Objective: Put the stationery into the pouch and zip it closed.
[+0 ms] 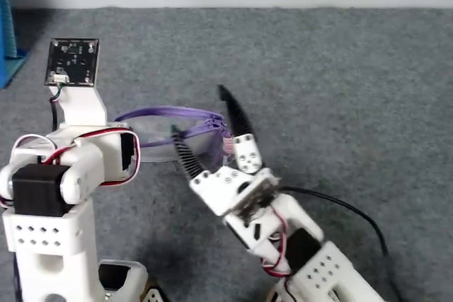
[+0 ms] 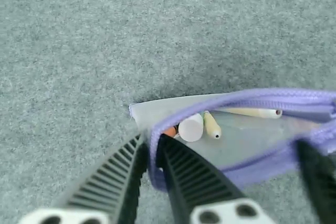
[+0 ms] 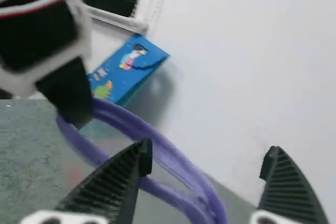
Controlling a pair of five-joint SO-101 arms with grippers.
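- Left gripper: fingers pressed together on the purple zipper rim at one end of the pouch; the rim is pinched between the ribbed pads.
- Right gripper: fingers spread wide, nothing held. In the high view they straddle the pouch's opposite end, one finger over the clear wall, the other past the zip end. Contact with the pouch: cannot tell.
- Pouch: clear body with purple zip, held above the grey tabletop between the two arms, mouth gaping open.
- Inside the pouch, near the pinched end: a white cylindrical stick, a yellow pointed crayon or pencil just beside it, an orange piece partly hidden behind the rim, and a cream pen lying along the zip.
- Left arm stands at the pouch's left end in the high view.
- Background, right wrist view: a blue box leaning against a white wall.
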